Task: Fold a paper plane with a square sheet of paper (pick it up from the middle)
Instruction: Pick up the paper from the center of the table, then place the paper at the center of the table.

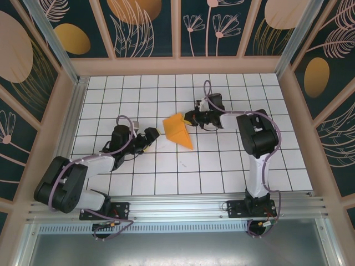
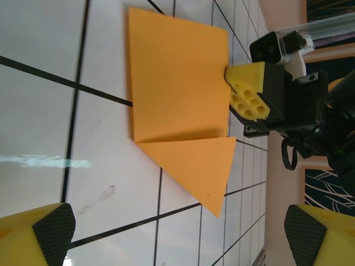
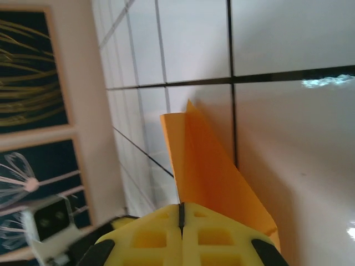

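Orange paper (image 1: 177,129), folded into a panel with a pointed triangular flap, lies near the centre of the white tiled table (image 1: 222,177), its point toward 5 o'clock in the top view.
Right gripper (image 1: 192,117): at the paper's 2 o'clock edge, yellow fingers (image 3: 211,219) pressed together on that edge. The pinched margin appears raised off the tiles, though the wrist view is blurred.
Right arm: upright from its base, elbow bent, forearm reaching toward 9 o'clock, wrist low.
Left gripper (image 1: 152,134): at the paper's 8 o'clock, near but apart from it, jaws spread wide and holding nothing.
Left arm: stretched low from its base toward 2 o'clock, wrist just above the tiles.
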Available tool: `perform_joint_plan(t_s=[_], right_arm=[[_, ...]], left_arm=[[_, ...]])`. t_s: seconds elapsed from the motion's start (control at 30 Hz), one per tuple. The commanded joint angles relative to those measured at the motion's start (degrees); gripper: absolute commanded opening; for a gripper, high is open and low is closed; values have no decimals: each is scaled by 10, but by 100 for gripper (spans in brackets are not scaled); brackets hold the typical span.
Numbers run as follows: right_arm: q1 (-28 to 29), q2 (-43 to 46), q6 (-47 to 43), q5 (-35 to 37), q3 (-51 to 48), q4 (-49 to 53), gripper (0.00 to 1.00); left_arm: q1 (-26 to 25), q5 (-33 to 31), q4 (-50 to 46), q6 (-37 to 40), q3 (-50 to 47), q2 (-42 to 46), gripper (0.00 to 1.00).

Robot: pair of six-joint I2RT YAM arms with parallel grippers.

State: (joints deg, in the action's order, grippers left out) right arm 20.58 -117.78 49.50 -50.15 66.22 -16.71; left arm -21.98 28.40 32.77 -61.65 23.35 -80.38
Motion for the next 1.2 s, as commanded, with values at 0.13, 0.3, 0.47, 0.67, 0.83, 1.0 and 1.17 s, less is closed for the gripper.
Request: perform_joint_plan(t_s=[0.13, 0.3, 0.47, 0.67, 0.83, 1.0, 1.17], right_arm=[[-4, 63, 199, -24, -41, -166, 6], [-3, 81, 273, -26, -62, -214, 6], [-1, 108, 313, -37, -61, -235, 6], [3, 151, 341, -42, -56, -228, 7], [8, 169, 388, -43, -56, -261, 7], [19, 174, 439, -47, -52, -307, 7], [20, 183, 456, -44, -43, -312, 7]], left_arm=[[-57, -11, 206, -70, -2, -68, 98], [-81, -34, 230, -80, 14, -86, 98], [-83, -48, 262, -60, 19, -80, 99], [-84, -55, 317, -62, 25, -78, 99], [-84, -63, 352, -59, 29, -66, 97], [-84, -64, 378, -47, 30, -49, 89], [-85, -57, 421, -47, 24, -43, 72]])
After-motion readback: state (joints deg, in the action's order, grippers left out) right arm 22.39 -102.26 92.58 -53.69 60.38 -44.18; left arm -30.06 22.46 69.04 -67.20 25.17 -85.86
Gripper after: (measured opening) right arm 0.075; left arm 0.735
